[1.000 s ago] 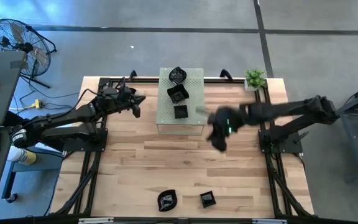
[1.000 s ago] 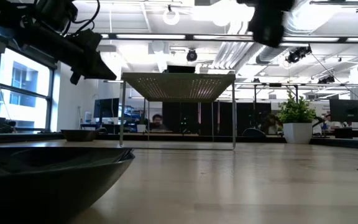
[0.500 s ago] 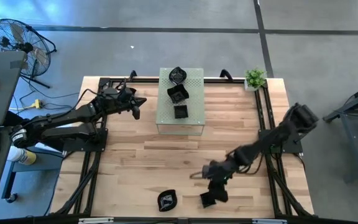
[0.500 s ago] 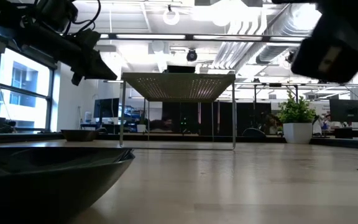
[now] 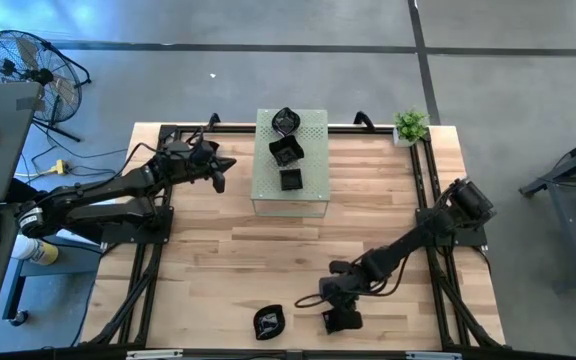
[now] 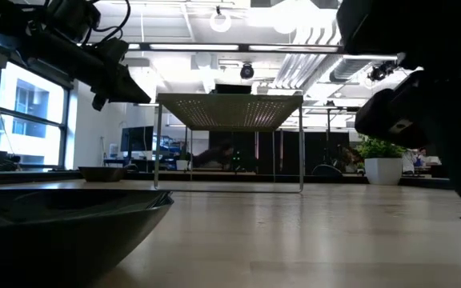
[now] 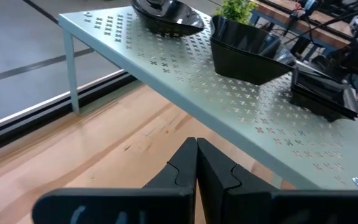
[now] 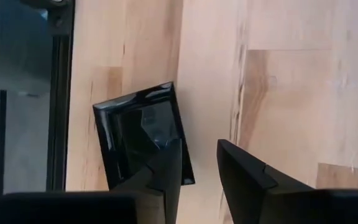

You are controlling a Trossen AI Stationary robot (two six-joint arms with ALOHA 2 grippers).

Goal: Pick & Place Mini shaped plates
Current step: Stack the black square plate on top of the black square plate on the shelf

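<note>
From above, the right gripper (image 5: 340, 318) covered most of the square plate (image 5: 334, 321) near the table's front edge, so only a sliver of it showed there; the right wrist view gave it better, a glossy black square dish (image 8: 143, 134) lying flat on the pale wood with one finger over its edge and the other finger off to its side, the two spread apart and not closed on it. I counted five mini plates in all: three in a row on top of the pale green perforated stand (image 5: 313, 185) at the back, a wavy-rimmed one (image 5: 285, 121), a deeper square one (image 5: 286, 151) and a small square one (image 5: 289, 179), plus a rounded one (image 5: 269, 320) near the front edge, just beside the gripper's plate. The left gripper (image 5: 217, 170) hung beside the stand, its fingers (image 7: 185, 168) pressed together, holding nothing. The low view showed the rounded plate large and close, its rim clear.
</note>
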